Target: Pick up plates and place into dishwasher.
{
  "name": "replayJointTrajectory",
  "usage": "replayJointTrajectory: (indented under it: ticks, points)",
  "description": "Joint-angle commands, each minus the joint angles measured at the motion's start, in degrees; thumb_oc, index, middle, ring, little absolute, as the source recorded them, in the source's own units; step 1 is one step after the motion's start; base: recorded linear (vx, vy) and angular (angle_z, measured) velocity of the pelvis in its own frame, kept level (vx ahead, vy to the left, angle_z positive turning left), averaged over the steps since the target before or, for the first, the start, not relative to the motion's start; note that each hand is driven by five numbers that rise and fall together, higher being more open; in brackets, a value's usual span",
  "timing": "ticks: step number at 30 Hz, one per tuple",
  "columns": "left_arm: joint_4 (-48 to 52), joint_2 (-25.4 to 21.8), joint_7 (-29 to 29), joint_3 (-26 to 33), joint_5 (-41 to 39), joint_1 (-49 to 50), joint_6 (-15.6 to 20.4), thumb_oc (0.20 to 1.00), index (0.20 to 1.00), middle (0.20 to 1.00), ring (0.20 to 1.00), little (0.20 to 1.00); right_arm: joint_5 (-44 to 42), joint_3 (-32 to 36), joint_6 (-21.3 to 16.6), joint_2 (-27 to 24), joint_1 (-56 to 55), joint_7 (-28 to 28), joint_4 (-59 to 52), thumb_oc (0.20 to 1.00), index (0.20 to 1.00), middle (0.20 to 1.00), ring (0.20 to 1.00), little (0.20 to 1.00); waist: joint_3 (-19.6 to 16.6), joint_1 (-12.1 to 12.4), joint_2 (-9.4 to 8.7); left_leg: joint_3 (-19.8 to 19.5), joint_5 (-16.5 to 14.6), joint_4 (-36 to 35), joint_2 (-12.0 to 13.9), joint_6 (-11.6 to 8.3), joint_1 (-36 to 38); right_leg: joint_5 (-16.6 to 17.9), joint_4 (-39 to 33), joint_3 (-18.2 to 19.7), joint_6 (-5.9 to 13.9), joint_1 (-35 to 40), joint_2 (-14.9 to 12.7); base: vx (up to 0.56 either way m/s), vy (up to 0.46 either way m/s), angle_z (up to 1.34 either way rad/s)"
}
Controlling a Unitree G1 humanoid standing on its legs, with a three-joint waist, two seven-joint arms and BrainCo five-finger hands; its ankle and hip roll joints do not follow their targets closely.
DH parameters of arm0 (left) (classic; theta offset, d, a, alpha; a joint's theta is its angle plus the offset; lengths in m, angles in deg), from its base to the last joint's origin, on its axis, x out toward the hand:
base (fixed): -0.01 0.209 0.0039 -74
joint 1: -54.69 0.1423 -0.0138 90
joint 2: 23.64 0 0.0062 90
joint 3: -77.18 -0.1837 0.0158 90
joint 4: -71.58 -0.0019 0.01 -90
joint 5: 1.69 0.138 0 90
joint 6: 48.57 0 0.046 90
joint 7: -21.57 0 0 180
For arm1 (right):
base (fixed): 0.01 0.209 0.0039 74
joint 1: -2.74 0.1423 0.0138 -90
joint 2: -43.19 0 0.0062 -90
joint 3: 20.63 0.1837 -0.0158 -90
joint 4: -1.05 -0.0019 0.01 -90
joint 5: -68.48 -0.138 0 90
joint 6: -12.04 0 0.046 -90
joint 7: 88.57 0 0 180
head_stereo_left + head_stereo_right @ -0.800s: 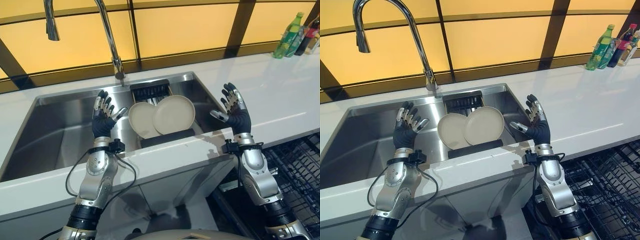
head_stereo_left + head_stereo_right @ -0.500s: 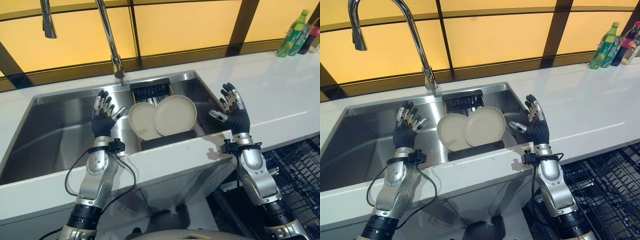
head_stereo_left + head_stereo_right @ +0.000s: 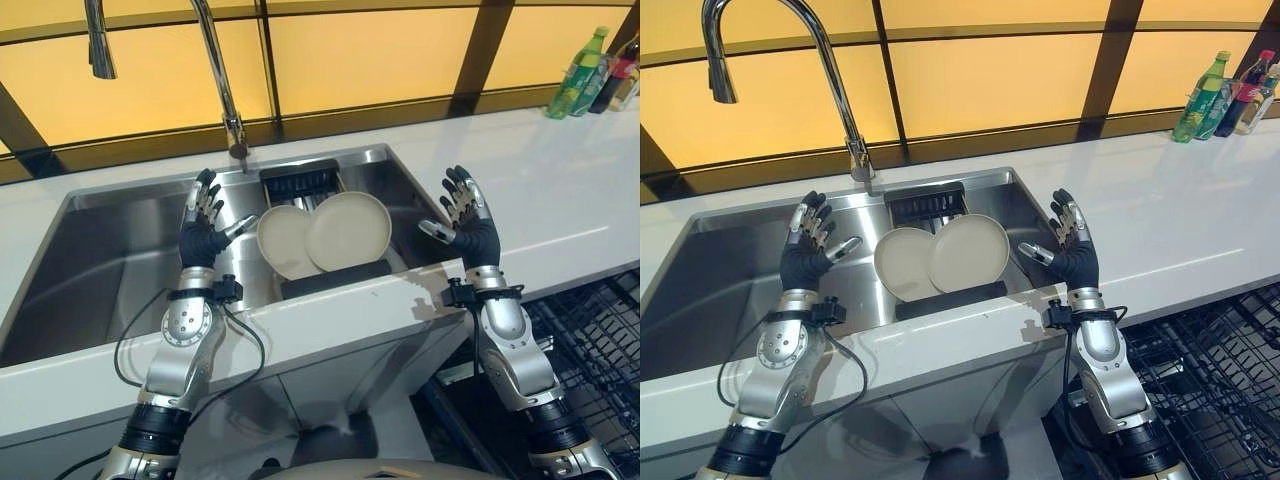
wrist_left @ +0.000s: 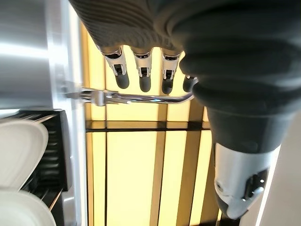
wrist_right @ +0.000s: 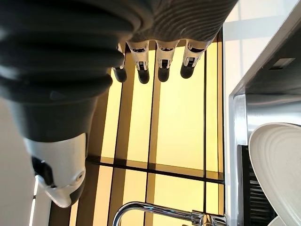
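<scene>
Two cream plates stand on edge in a black rack (image 3: 330, 280) inside the steel sink (image 3: 110, 260): one plate (image 3: 282, 242) behind, the other plate (image 3: 349, 229) overlapping it to the right. My left hand (image 3: 203, 233) is raised over the sink just left of the plates, fingers straight, holding nothing. On the other side my right hand (image 3: 467, 221) is raised above the sink's right rim, open and apart from the plates. Plate edges (image 4: 19, 150) also show in the left wrist view, and a plate (image 5: 277, 165) in the right wrist view.
A tall chrome faucet (image 3: 215, 70) arches over the sink's back edge. The white counter (image 3: 560, 190) runs to the right, with bottles (image 3: 582, 70) at its far right corner. The open dishwasher's black wire rack (image 3: 600, 350) sits low at the right.
My left hand has risen a little and shifted slightly left over the sink. The right hand and the plates have not moved.
</scene>
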Motion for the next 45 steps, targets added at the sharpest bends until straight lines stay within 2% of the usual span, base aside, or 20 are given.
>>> replayJointTrajectory:
  ticks: [1,5,8,16,24,30,32,39,41,45]
  points:
    - [-0.35,-4.58,-0.62,2.59,7.09,-6.71,5.08,1.0,1.0,1.0,1.0,1.0,-0.48,2.18,-0.6,-0.75,3.3,0.4,-3.21,1.0,1.0,1.0,1.0,1.0,-3.44,-2.04,0.01,0.68,-5.28,2.4,-3.87,4.53,-0.9,-3.54,3.5,-2.03,-1.93,-2.27,2.63,0.09,0.042,-0.07]
    - [-1.85,-8.36,-1.8,2.66,9.79,-10.29,6.29,1.0,1.0,1.0,1.0,1.0,-1.11,1.92,0.27,-0.99,2.93,-0.13,-2.99,1.0,1.0,1.0,1.0,1.0,-3.95,-3.21,0.41,1.59,-5.29,2.04,-4.18,4.78,-0.79,-3.1,3.42,-1.27,-1.39,-2.93,2.16,0.09,0.041,-0.08]
    - [-3.41,-10.68,-1.59,1.85,10.05,-13.12,5.71,1.0,1.0,1.0,1.0,1.0,-1.35,1.37,1.11,-1.09,2.71,0.07,-3.31,1.0,1.0,1.0,1.0,1.0,-4.13,-4.14,0.69,2.3,-5.49,1.89,-4.44,4.96,-0.61,-2.76,3.46,-0.68,-0.86,-3.47,1.72,0.09,0.032,-0.08]
    - [-6.57,-13.24,-2.48,1.62,11.81,-14.04,6.41,1.0,1.0,1.0,1.0,1.0,-1.71,0.91,2.66,-1.33,0.43,-1.22,-3.93,1.0,1.0,1.0,1.0,1.0,-3.45,-6.61,1.53,4.6,-6.72,2.62,-5.3,6.04,-0.32,-2.62,5.23,2.19,0.33,-5.61,0.7,0.11,0.051,-0.19]
    - [-8.42,-13.5,-2.54,-0.11,14.64,-14.37,6.27,1.0,1.0,1.0,1.0,1.0,-2.0,0.9,2.71,-2.44,-0.57,-1.96,-3.61,1.0,1.0,1.0,1.0,1.0,-0.08,-9.34,2.37,6.52,-8.49,4.63,-6.51,7.21,-1.24,-3.12,8.85,5.16,1.87,-9.48,-0.65,0.08,0.076,-0.18]
    - [-13.52,-14.81,-2.51,-2.9,14.1,-17.7,2.74,1.0,1.0,1.0,1.0,1.0,-2.28,1.6,3.63,-4.44,1.35,-2.77,-2.91,1.0,1.0,1.0,1.0,1.0,3.16,-11.34,3.36,8.12,-9.25,7.74,-7.59,7.69,-3.7,-2.69,11.43,7.56,2.6,-12.8,-1.69,0.03,0.125,-0.17]
    - [-15.23,-14.75,-3.42,-3.83,14.49,-18.36,2.57,1.0,1.0,1.0,1.0,1.0,-2.63,1.92,3.7,-5.16,1.31,-3.11,-2.89,1.0,1.0,1.0,1.0,1.0,3.74,-11.75,3.46,8.41,-9.44,8.54,-7.82,7.81,-4.2,-2.73,12.07,7.94,2.71,-13.35,-1.96,0.06,0.101,-0.08]
    - [-22.13,-13.49,-5.29,-6.42,15.05,-22.93,1.9,1.0,1.0,1.0,1.0,1.0,-2.06,1.76,3.26,-6.97,3.12,-2.84,-2.61,1.0,1.0,1.0,1.0,1.0,7.16,-12.99,3.64,8.72,-9.76,11.59,-8.56,7.77,-7.34,-2.41,14.76,8.97,2.04,-16.67,-2.63,0.01,0.103,-0.11]
    - [-24.01,-14.08,-6.61,-6.93,15.9,-24.23,0.75,1.0,1.0,1.0,1.0,1.0,-1.91,1.86,3.47,-7.65,4.21,-2.61,-2.33,1.0,1.0,1.0,1.0,1.0,8.37,-13.34,3.85,8.93,-9.72,12.38,-8.72,7.67,-8.42,-2.05,15.17,9.26,1.77,-17.77,-2.76,-0.04,0.117,-0.14]
    - [-26.33,-15.13,-8.67,-5.59,14.8,-24.58,-0.05,1.0,1.0,1.0,1.0,1.0,-1.42,2.51,3.37,-8.23,4.45,-2.53,-1.75,1.0,1.0,1.0,1.0,1.0,9.89,-13.52,4.09,9.13,-9.88,13.25,-9.14,7.73,-9.27,-1.65,15.31,9.68,1.38,-18.53,-2.99,0.02,0.091,-0.03]
